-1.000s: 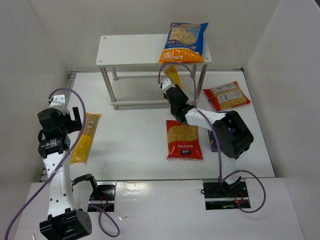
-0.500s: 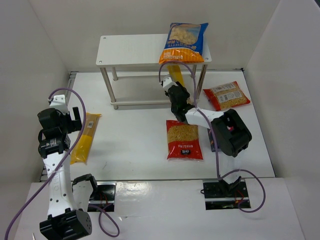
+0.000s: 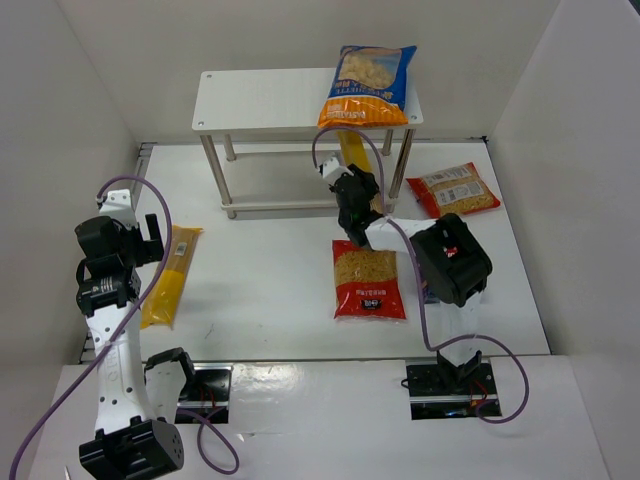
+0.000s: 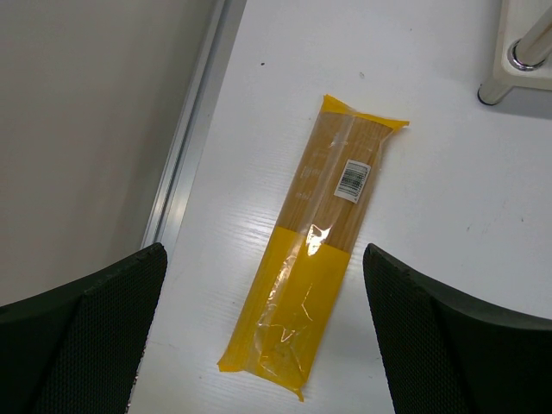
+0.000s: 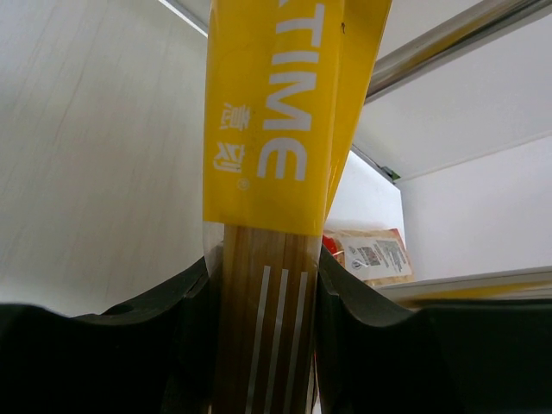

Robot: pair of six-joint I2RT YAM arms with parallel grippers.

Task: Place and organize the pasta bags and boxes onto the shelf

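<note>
Right pincer [image 5: 263, 297]: is gripping the yellow spaghetti bag [image 5: 274, 129], both fingers pressing on its sides.
Bag's long axis: is lying crosswise to this pincer, its far end lying under the top board of the shelf [image 3: 265, 100].
In the way: the shelf leg [image 3: 405, 160] is standing just beside; the blue-and-orange bag [image 3: 368, 85] is overhanging above.
Left pincer [image 4: 267, 345]: is hovering wide open, holding nothing, over the second spaghetti bag [image 4: 321, 246] on the bench [image 4: 431, 216].
</note>
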